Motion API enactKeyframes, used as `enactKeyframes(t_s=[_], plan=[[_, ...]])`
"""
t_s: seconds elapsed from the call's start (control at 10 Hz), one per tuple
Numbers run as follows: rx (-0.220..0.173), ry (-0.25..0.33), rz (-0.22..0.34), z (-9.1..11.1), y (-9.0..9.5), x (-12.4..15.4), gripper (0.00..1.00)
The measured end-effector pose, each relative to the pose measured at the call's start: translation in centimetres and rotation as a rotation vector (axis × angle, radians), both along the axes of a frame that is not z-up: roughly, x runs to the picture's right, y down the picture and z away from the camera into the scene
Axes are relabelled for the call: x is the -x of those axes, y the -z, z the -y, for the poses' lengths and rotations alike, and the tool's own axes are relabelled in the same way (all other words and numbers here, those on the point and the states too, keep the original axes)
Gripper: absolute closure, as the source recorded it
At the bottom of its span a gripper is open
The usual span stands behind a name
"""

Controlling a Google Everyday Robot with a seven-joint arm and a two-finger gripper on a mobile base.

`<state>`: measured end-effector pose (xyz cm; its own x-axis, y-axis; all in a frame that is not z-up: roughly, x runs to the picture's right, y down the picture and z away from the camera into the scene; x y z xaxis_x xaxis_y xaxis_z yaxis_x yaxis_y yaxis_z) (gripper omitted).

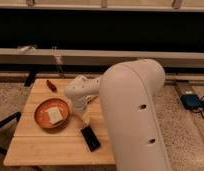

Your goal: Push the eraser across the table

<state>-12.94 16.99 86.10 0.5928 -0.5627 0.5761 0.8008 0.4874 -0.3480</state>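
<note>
Fingers [87, 119], grip state impossible to tell, sit low over the wooden worktop [40, 145], just beside the black rectangular eraser [90, 138]; an off-centre shove could spin it or bump the nearby orange bowl [38, 114].

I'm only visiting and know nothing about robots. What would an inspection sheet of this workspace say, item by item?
Surface: wooden table, slatted, standing on a speckled floor.
Job's things: dark flat block, probably the eraser, lying near the table's front edge.
Clutter: orange bowl holding a pale square; small red thing at the back left.
Grippers: gripper low over the table, between the bowl and the block, at the end of the white arm.
Cables: blue box with a cable on the floor, to the right.
Surroundings: long ledge against a dark wall behind.
</note>
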Motion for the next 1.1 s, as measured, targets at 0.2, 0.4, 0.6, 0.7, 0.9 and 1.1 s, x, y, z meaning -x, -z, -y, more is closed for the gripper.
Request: enactKeyframes(t_s=[0.2, 0.4, 0.6, 0.7, 0.9, 1.1], plan=[[0.011, 0.002, 0.005, -0.6, 0.2, 0.3, 0.20], [0.024, 0.007, 0.011, -1.3, 0.6, 0.6, 0.20], [0.041, 0.011, 0.017, -2.2, 0.9, 0.9, 0.20], [0.047, 0.014, 0.019, -2.6, 1.0, 1.0, 0.20], [0.068, 0.023, 0.021, -3.8, 1.3, 0.9, 0.20], [0.084, 0.029, 0.019, -4.8, 1.8, 0.2, 0.20]])
